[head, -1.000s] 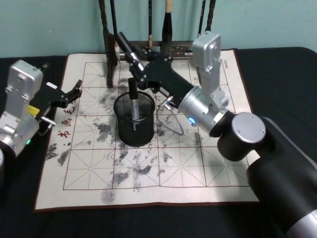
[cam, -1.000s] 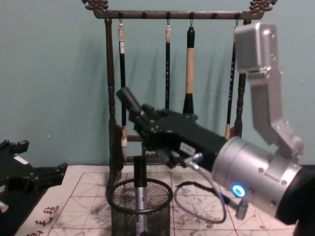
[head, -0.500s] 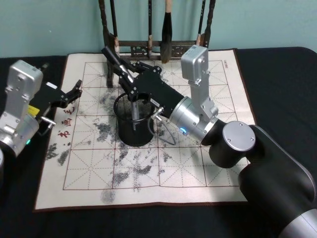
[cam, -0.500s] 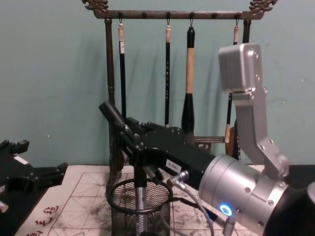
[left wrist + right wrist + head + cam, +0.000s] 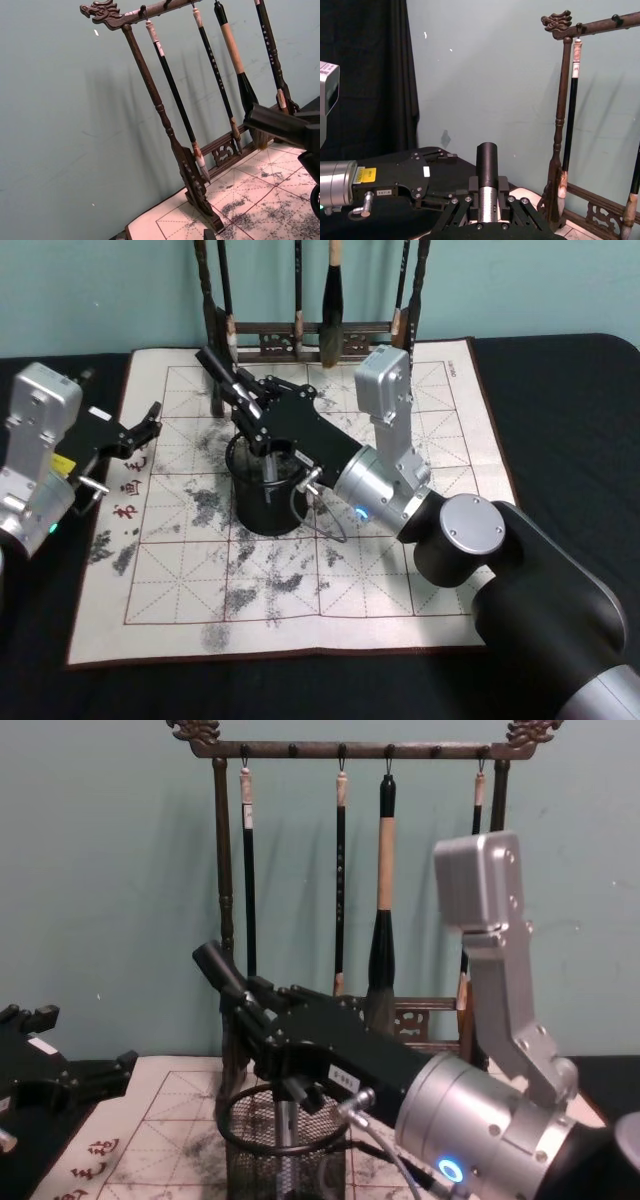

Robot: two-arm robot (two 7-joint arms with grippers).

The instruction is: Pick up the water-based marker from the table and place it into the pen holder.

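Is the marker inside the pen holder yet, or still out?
Still out: the marker is tilted above the pen holder, its lower end not yet below the rim, with the right gripper closed on it.

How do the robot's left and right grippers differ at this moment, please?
The right gripper reaches over the black wire-mesh pen holder, shut on the black-capped marker. The left gripper hangs open at the mat's left edge, holding nothing. Both are black.
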